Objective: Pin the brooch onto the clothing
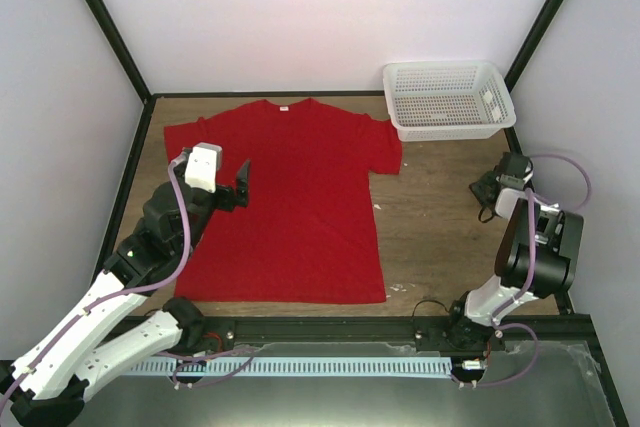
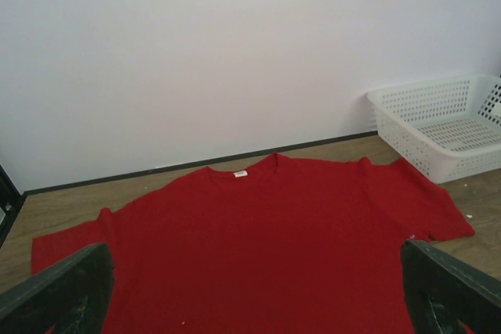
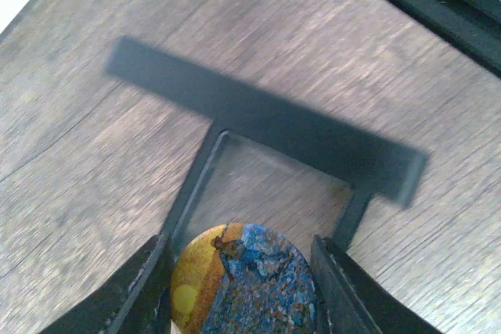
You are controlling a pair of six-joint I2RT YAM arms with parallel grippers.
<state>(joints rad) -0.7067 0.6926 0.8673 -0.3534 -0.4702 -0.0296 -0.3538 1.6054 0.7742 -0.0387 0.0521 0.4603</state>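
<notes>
The clothing, a red T-shirt, lies flat on the wooden table, neck label toward the back wall; the left wrist view shows it too. My left gripper hovers over the shirt's left part, jaws wide open and holding nothing. At the table's right side, my right gripper is shut on the brooch, a round badge with a yellow, orange and blue face. The brooch sits between both fingers, just above a black angular stand on the wood.
A white mesh basket stands at the back right corner, also in the left wrist view. Black frame posts and pale walls enclose the table. Bare wood lies between the shirt and the right arm.
</notes>
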